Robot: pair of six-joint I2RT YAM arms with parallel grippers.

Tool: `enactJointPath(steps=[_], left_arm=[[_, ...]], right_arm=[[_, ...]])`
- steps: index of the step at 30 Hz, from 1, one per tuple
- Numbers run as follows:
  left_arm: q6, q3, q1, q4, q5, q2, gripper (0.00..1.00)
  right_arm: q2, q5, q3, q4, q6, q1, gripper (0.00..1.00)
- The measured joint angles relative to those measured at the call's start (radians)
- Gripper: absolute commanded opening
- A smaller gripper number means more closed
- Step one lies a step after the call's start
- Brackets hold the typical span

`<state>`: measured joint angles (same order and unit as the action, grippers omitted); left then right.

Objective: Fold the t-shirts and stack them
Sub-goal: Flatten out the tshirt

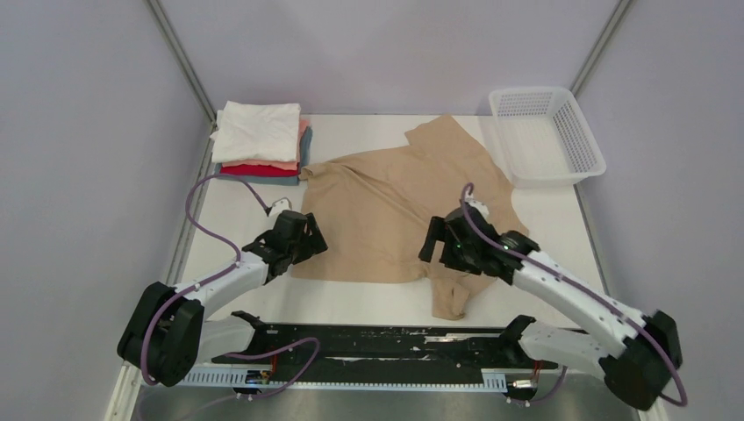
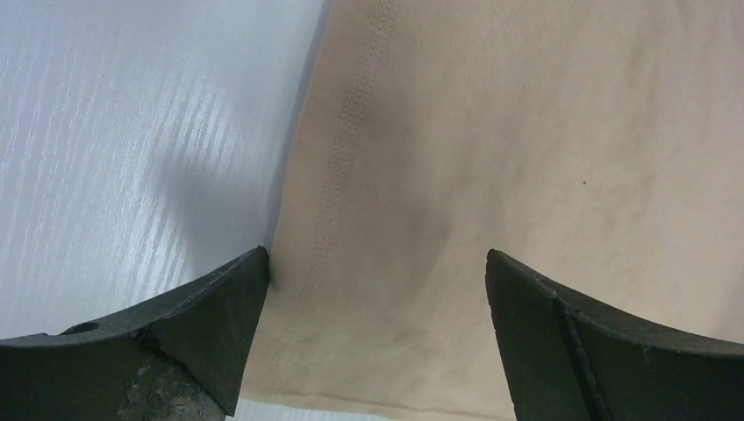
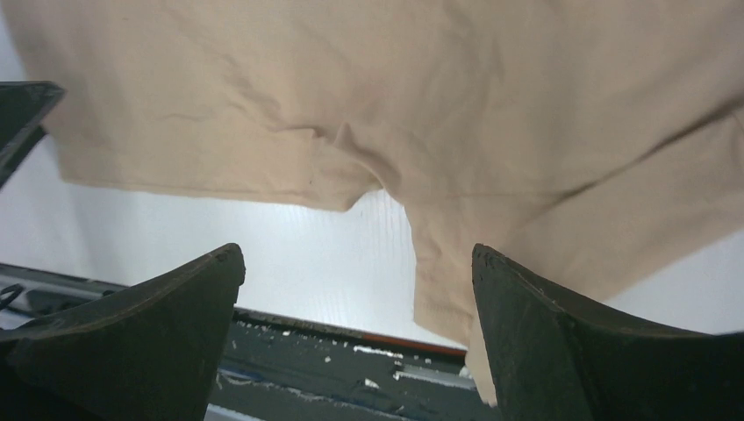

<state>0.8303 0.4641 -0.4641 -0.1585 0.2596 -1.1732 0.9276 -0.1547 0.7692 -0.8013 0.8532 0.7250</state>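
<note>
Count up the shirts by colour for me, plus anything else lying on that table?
tan t-shirt, spread out: 1
white t-shirt, folded: 1
pink t-shirt, folded: 1
red t-shirt, folded: 1
blue-grey t-shirt, folded: 1
white mesh basket: 1
Total: 6 (5 shirts, 1 basket)

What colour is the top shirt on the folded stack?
White. The top shirt shows best in the top external view.

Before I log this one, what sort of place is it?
Probably a lab test cell: a white table walled by plain panels, folded t-shirts stacked in one corner, a tan t-shirt spread out.
</note>
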Motion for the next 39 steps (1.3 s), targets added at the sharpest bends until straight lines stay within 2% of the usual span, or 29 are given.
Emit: enactJointPath(steps=[4, 8, 12, 15, 20, 23, 26, 29, 32, 39], left_arm=[[0.0, 0.0, 0.0, 0.002, -0.005, 0.0, 1.0], [0.0, 0.0, 0.0, 0.008, -0.01, -0.002, 1.0], [0.0, 0.0, 0.0, 0.008, -0.006, -0.003, 1.0], [0.0, 0.0, 0.0, 0.007, -0.002, -0.002, 1.0], [0.0, 0.0, 0.0, 0.004, 0.009, -0.002, 1.0], [0.001, 0.0, 0.0, 0.001, 0.016, -0.002, 1.0], [0.001, 0.0, 0.0, -0.002, 0.019, -0.001, 1.0], [0.001, 0.0, 0.0, -0.002, 0.021, -0.001, 1.0], [0.001, 0.0, 0.0, -0.002, 0.02, -0.001, 1.0], [0.002, 0.0, 0.0, -0.002, 0.02, -0.002, 1.0]], right_arm=[[0.309, 0.033, 0.045, 0.12, -0.056, -0.008, 1.0], [0.411, 0.06, 0.002, 0.136, -0.066, -0.063, 1.0], [0.337, 0.115, -0.124, 0.106, -0.044, -0.159, 1.0], [0.182, 0.129, -0.161, -0.033, 0.001, -0.186, 1.0], [-0.075, 0.106, -0.11, -0.282, 0.09, -0.186, 1.0], [-0.135, 0.061, -0.034, -0.41, 0.127, -0.187, 1.0], [-0.142, 0.003, 0.011, -0.46, 0.133, -0.188, 1.0], [-0.124, -0.034, 0.019, -0.427, 0.1, -0.19, 1.0], [-0.07, -0.036, 0.019, -0.3, 0.032, -0.19, 1.0], [0.283, -0.017, 0.015, -0.05, -0.07, -0.244, 1.0]])
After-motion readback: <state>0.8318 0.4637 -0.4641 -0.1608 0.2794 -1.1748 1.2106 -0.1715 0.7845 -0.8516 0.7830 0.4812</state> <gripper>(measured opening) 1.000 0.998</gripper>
